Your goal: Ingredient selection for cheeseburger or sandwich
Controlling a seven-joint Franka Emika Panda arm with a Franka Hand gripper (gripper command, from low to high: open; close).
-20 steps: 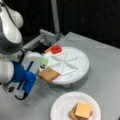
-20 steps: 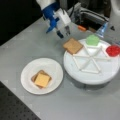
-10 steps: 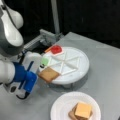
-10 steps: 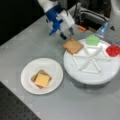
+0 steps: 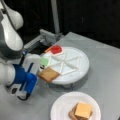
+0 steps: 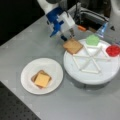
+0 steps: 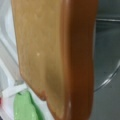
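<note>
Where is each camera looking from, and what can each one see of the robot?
Front view: high up, looking down at the divided tray and the plate; the arm and gripper show at its left.
Front view: high up from the opposite side; the gripper shows at its top, the plate at its left.
Wrist view: on the arm, close against the toast square; no gripper shows.
All three share the toast and the green leaf piece.

The arm's white links fill a front view from nine to eleven o'clock, ending in a blue-and-white wrist. The gripper sits at about nine o'clock there, pointing toward three, its jaws open at the edge of a toast square. In a front view, the gripper sits near twelve o'clock.
</note>
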